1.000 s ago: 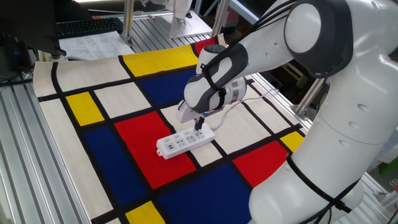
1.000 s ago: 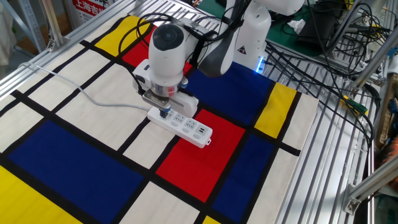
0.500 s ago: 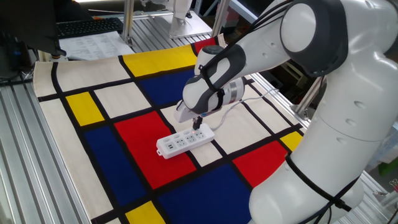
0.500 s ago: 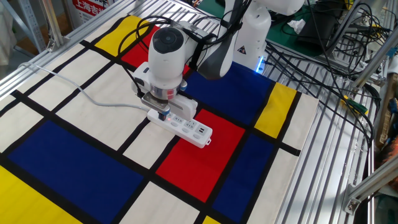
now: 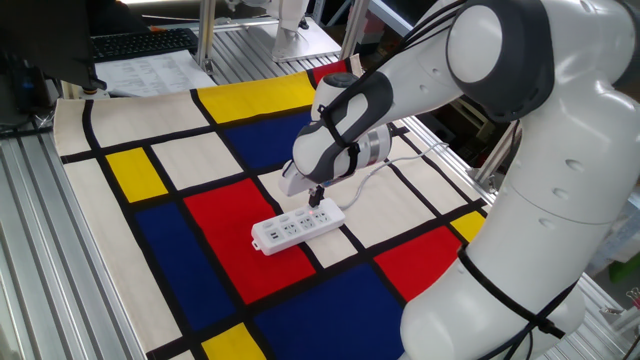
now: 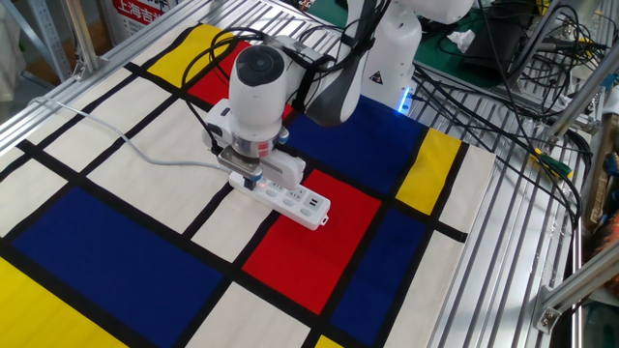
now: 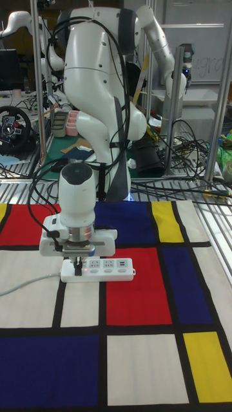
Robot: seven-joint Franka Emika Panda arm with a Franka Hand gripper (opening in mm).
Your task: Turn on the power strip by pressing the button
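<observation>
The white power strip [image 5: 297,228] [image 6: 290,196] [image 7: 106,269] lies flat on the chequered cloth, across a red and a white panel. Its thin cord [image 6: 145,155] [image 7: 32,283] runs off to the side. My gripper [image 5: 318,198] [image 6: 250,179] [image 7: 78,262] points straight down over the strip's cord end. Its dark fingers are shut together into one narrow tip that touches the strip's top. The button is hidden under that tip. A small red glow [image 7: 78,271] shows just beside the fingers.
The coloured cloth [image 5: 160,170] covers the table, with aluminium rails [image 6: 522,222] along its edges. A keyboard [image 5: 140,45] and papers [image 5: 150,72] lie beyond the far corner. Loose cables [image 6: 503,58] and the arm's base [image 7: 103,84] stand behind the strip.
My gripper has crept a little across the strip toward its button side and stays low on it. The strip itself has not moved.
</observation>
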